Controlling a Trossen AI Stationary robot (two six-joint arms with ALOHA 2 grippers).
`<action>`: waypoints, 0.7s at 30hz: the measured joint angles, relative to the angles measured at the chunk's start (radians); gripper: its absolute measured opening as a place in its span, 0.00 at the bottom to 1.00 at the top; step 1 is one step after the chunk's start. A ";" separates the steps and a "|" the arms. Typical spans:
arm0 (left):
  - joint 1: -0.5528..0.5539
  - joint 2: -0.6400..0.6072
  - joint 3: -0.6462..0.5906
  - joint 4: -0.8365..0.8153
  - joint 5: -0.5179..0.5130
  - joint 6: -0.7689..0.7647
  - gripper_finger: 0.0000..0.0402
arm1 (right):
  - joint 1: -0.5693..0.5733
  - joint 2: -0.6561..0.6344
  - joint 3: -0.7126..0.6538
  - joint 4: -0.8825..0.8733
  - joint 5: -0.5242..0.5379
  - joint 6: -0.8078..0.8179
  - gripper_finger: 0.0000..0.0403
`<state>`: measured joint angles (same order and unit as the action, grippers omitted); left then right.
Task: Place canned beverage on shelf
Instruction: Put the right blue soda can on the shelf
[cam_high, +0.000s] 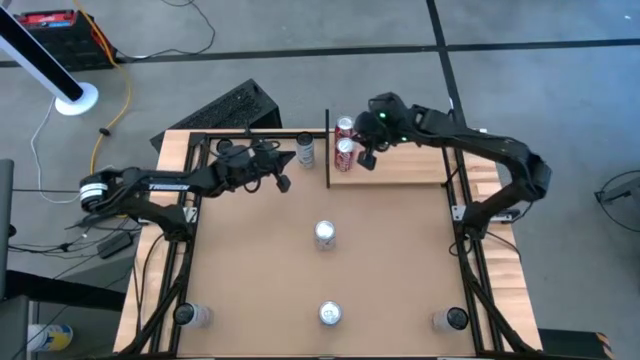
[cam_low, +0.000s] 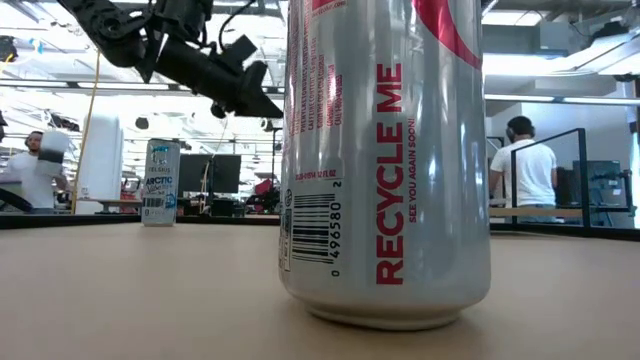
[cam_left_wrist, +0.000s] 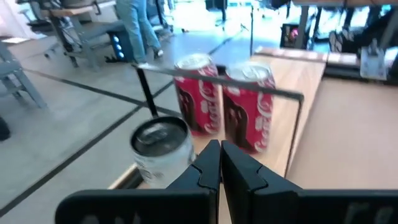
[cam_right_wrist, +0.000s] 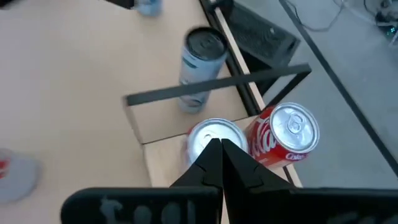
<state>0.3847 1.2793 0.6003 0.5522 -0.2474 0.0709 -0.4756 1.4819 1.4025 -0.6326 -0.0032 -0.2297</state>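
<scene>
The shelf (cam_high: 410, 165) is a pale wood board at the table's far right, with a black upright bar (cam_high: 328, 150) along its left short edge. Two red cans (cam_high: 345, 127) (cam_high: 345, 153) stand upright on it just right of the bar. A white-and-blue can (cam_high: 306, 150) stands on the table left of the bar. My right gripper (cam_right_wrist: 221, 152) is shut and sits over the nearer red can's silver top (cam_right_wrist: 214, 135). My left gripper (cam_left_wrist: 219, 155) is shut and empty, above the table near the white can (cam_left_wrist: 160, 149); it also shows in the high view (cam_high: 283, 183). My right gripper's shut fingertips point down over the top of the nearer red can (cam_right_wrist: 205, 138). The fingers hide the spot, so I cannot tell whether they touch it. The can stands upright on the shelf.
More cans stand on the brown tabletop: one in the middle (cam_high: 325, 235), one at the near edge (cam_high: 330, 313) that fills the low view (cam_low: 385, 160), and one at each near corner (cam_high: 190, 315) (cam_high: 450, 318). People show in the room beyond.
</scene>
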 joint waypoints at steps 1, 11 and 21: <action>0.009 -0.006 0.001 0.002 0.004 -0.011 0.00 | 0.010 -0.021 0.000 -0.012 0.000 0.001 0.05; 0.185 0.136 0.198 -0.123 0.259 -0.042 0.35 | 0.105 -0.126 0.000 -0.139 0.001 0.020 0.05; 0.183 0.240 0.328 -0.266 0.183 0.067 0.86 | 0.110 -0.077 0.000 -0.190 0.002 0.012 0.05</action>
<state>0.5678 1.5196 0.9287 0.2865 -0.0647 0.1379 -0.3653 1.4054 1.4025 -0.8231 -0.0013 -0.2179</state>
